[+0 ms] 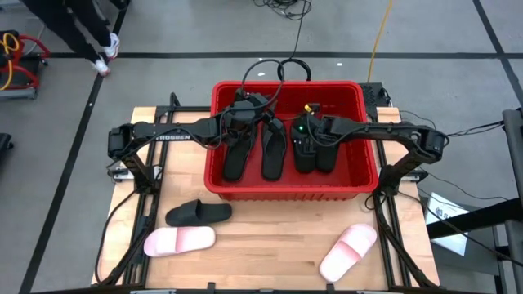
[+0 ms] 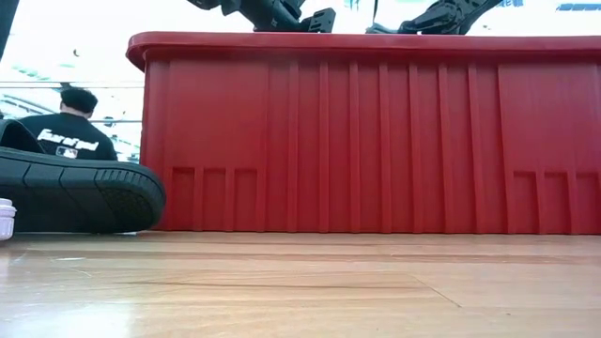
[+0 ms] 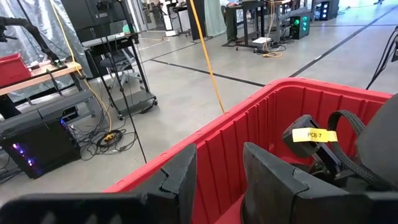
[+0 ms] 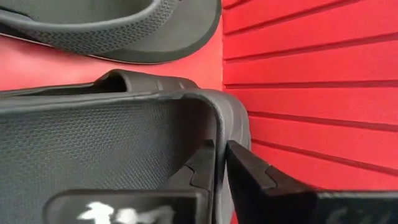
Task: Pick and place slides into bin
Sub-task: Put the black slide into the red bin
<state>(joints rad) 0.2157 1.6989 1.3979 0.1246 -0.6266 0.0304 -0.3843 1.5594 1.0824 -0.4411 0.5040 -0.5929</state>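
While the right tool (image 4: 221, 163) pinches a black slide's (image 4: 93, 130) edge inside the bin (image 1: 290, 186), placement is under way. Next, I judge, release and lift. The left tool (image 3: 217, 177) hangs apart.

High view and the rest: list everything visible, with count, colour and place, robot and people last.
bin: one, red, far middle of the table.
black slides in bin: about four, lying side by side on the bin floor.
black slide on table: one, just in front of the bin's left corner.
pink slides: two, pale pink, near edge of the table, the other at right.
table: one, light wood.
person: one, dark top, beyond the table in the low view.
left gripper: open, empty, over the bin.
right gripper: inside the bin, fingers pinching a black slide's edge.
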